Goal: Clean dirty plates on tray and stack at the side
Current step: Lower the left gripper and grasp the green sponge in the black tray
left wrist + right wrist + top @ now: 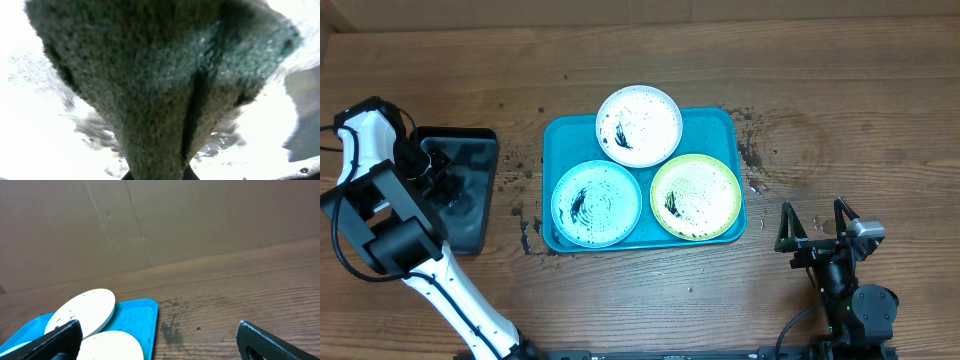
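At far left, the left gripper (433, 172) is down in a black tray (480, 205). A grey-green sponge (150, 80) is filling its wrist view. The gripper appears to be pinching the sponge, though its fingers are hidden. To its right, the tray (717, 125) is lying with its long axis across the table and carrying three speckled plates. The blue plate (596, 203) is sitting near-left, the white plate (639, 125) is resting across the far rim, and the green plate (696, 197) is sitting near-right. With the blue plate lying closest to the sponge arm, the first scrub is likely calling for a rightward reach. At far right, the right gripper (812, 226) is standing spread wide and empty, just off the tray's right end and nearest the green plate.
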You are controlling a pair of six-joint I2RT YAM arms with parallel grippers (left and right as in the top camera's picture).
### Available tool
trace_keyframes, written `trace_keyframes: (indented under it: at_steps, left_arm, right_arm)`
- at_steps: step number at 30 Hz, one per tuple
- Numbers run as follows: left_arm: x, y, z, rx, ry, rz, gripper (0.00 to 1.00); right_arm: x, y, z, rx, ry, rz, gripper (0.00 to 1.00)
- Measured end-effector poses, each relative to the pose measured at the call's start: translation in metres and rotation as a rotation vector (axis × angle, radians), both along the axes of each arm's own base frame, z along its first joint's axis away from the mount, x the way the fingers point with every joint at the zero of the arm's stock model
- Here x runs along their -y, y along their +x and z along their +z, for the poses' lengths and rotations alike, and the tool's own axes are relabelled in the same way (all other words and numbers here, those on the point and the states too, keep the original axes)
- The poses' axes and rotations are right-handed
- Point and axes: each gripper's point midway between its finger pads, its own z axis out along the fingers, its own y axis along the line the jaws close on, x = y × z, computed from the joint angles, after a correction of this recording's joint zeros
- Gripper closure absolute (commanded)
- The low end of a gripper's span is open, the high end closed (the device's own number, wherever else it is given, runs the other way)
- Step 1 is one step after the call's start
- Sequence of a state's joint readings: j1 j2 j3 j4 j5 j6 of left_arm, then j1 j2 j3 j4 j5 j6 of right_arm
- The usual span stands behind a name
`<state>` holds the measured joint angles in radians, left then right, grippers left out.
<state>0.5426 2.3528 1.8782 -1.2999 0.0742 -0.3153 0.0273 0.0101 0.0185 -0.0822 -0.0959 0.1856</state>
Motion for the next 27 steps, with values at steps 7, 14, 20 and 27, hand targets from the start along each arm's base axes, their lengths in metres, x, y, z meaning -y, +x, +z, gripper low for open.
trace_keyframes:
  at_steps: [7,14,20,27]
  left_arm:
    - [-0.007,0.012,0.0,0.05,0.026,0.001,0.0]
    - [-0.023,0.03,0.0,0.115,0.113,-0.016,0.0]
    - [-0.038,0.042,0.0,0.156,0.187,-0.025,0.0]
    - [-0.047,0.052,0.001,0.193,0.227,-0.027,0.17]
  right_arm:
    - [0.0,0.0,0.0,0.0,0.0,0.0,0.0]
    - [0.0,0.0,0.0,0.0,0.0,0.0,0.0]
    - [0.0,0.0,0.0,0.0,0.0,0.0,0.0]
    - [0.0,0.0,0.0,0.0,0.0,0.0,0.0]
